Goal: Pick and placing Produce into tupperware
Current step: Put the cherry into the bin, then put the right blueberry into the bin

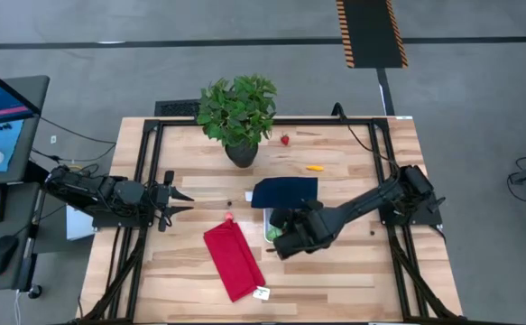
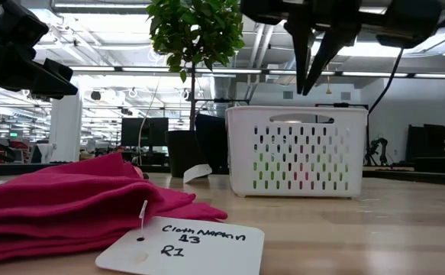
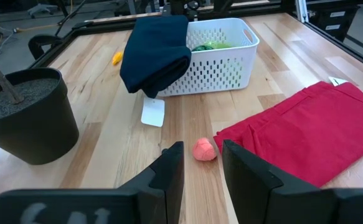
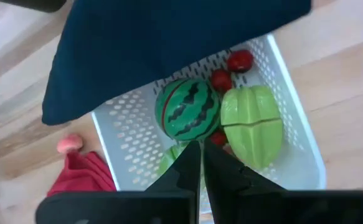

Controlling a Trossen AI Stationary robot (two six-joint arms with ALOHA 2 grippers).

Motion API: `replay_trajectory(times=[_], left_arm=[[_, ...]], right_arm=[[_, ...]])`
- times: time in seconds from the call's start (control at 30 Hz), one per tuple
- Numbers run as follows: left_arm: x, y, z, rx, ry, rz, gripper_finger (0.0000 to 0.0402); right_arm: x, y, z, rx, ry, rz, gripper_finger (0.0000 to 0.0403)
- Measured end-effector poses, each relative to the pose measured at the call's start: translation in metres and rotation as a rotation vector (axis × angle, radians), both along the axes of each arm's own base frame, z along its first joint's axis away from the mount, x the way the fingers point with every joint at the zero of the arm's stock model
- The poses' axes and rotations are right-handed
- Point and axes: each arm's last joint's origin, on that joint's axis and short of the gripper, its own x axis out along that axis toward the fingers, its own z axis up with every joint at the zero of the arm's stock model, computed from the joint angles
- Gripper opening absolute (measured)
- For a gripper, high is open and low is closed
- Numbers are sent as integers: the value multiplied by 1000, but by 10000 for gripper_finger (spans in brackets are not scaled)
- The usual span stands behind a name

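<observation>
Pale wooden table (image 1: pixel 335 271): at left the left gripper (image 1: pixel 174 200) waits, fingers apart. Centre-right, the white perforated tupperware (image 4: pixel 137 118) holds a striped watermelon (image 4: pixel 187 108), green starfruit (image 4: pixel 251 124) and red berries (image 4: pixel 239 61); right gripper (image 1: pixel 279 236) hovers above, fingers together.

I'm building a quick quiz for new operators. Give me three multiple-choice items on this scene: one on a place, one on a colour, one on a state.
1. Where is the striped watermelon?
A. inside the white tupperware
B. on the red cloth
C. beside the plant pot

2. What colour is the cloth draped over the tupperware's edge?
A. yellow
B. dark navy
C. white

3. How are the right gripper jaws?
A. wide open
B. clamped on the watermelon
C. shut, holding nothing

Key: 1 A, the right wrist view shows it in the tupperware beside the green starfruit. 2 B, the navy cloth hangs over the rim. 3 C, the jaws meet above the tupperware, empty.
</observation>
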Motion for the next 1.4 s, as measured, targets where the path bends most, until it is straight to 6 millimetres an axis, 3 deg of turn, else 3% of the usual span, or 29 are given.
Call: replay_trajectory(times=[0.13,0.3,0.47,0.7,0.93,1.1,1.27,1.4], left_arm=[[0,0,0,0,0,0,100],[0,0,0,0,0,0,100],[0,0,0,0,0,0,100],[0,0,0,0,0,0,100],[0,0,0,0,1,0,100],[0,0,0,0,0,0,100],[0,0,0,0,0,0,100],[0,0,0,0,0,0,100]], right_arm=[[-3,1,9,-2,37,15,53],[-21,8,26,-15,167,0,65],[-42,26,26,34,278,-42,67],[-70,58,17,129,403,37,67],[-108,102,13,168,326,-316,67],[-131,126,2,121,302,-356,67],[-138,123,-13,83,355,-366,78],[-139,106,-36,35,455,-442,109]])
